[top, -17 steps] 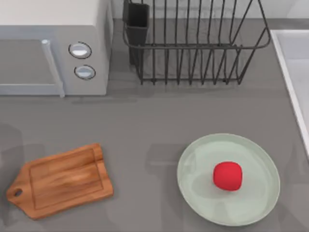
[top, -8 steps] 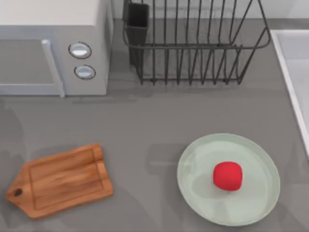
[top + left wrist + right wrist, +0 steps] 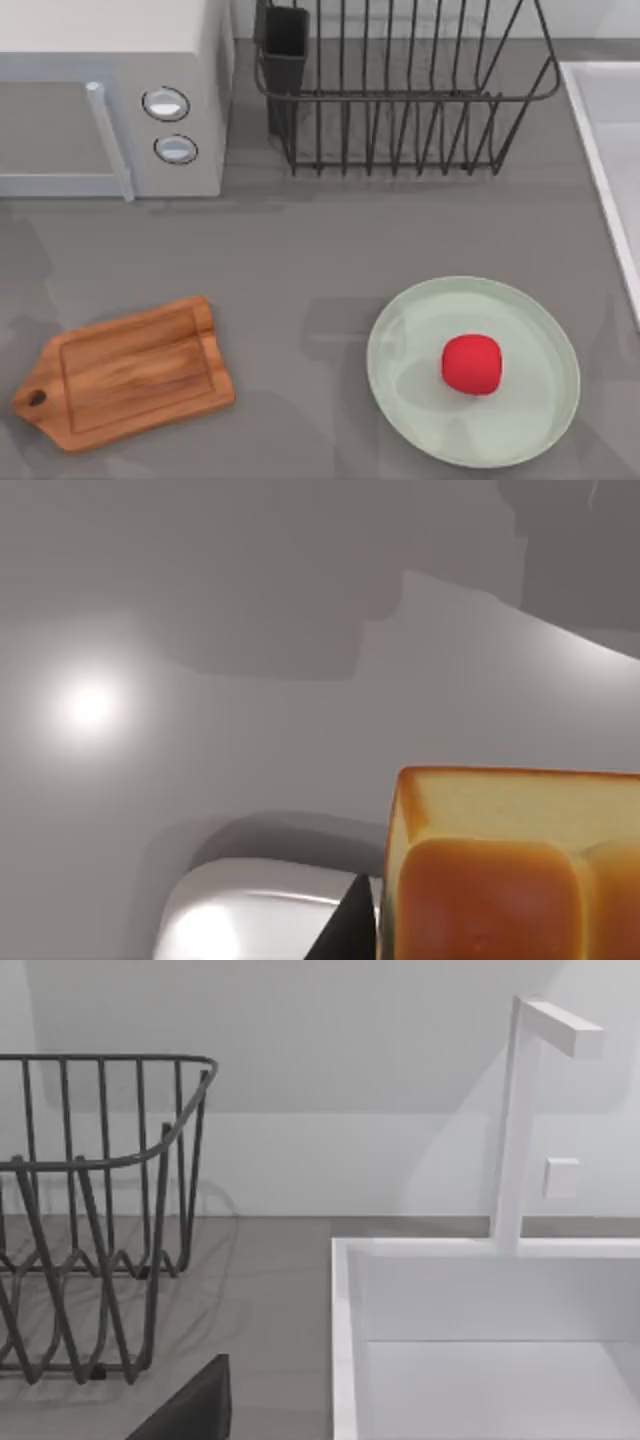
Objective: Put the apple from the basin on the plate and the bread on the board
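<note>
One item remains unplaced. Compared with a second ago, only the shadows at the table's left are shifted, so an approach is judged under way. The small red apple (image 3: pixel 471 364) is set on the round mint-green plate (image 3: pixel 400 335). The square golden-brown bread (image 3: pixel 510 880), glossy-topped and paler-sided, is clamped in the left gripper (image 3: pixel 470 940), not yet on the bare brown wooden board (image 3: pixel 125 372). The right arm is parked by the white basin (image 3: pixel 345 1290).

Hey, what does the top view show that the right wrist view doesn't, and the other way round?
The top view alone has the apple lying on the plate, the bare board at the table's left, and the microwave. The right wrist view alone has the white faucet standing at the basin's back rim. Both share the wire dish rack and the basin.
</note>
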